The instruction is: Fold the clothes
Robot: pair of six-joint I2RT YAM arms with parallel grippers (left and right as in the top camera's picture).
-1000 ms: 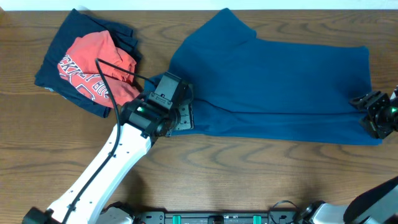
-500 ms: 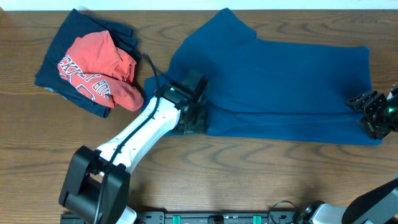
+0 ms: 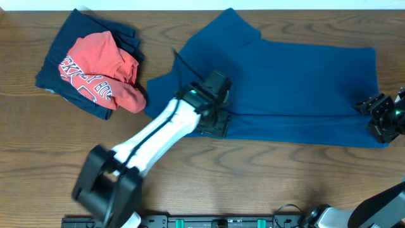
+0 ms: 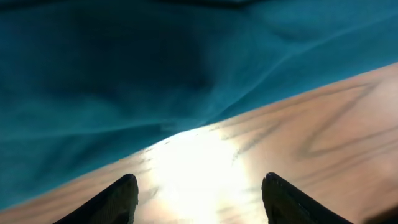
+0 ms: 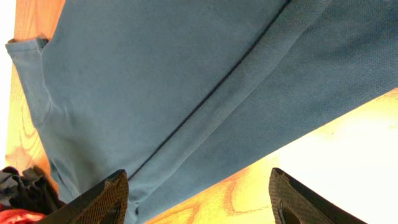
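Blue T-shirt [image 3: 291, 82] spread flat on the table [image 3: 266, 180]; left gripper [image 4: 199, 194] and right gripper [image 5: 196, 194], both wide-jawed and empty, at its near edge; red tee [image 3: 95, 79] on navy garment [image 3: 62, 56] apart at left.

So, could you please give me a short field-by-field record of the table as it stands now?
blue T-shirt: laid out mid-table, a long crease near its front edge
red tee: crumpled on the navy garment, left side
left gripper: open, over the shirt's front-left edge
right gripper: open, at the shirt's front-right corner
table: brown wood
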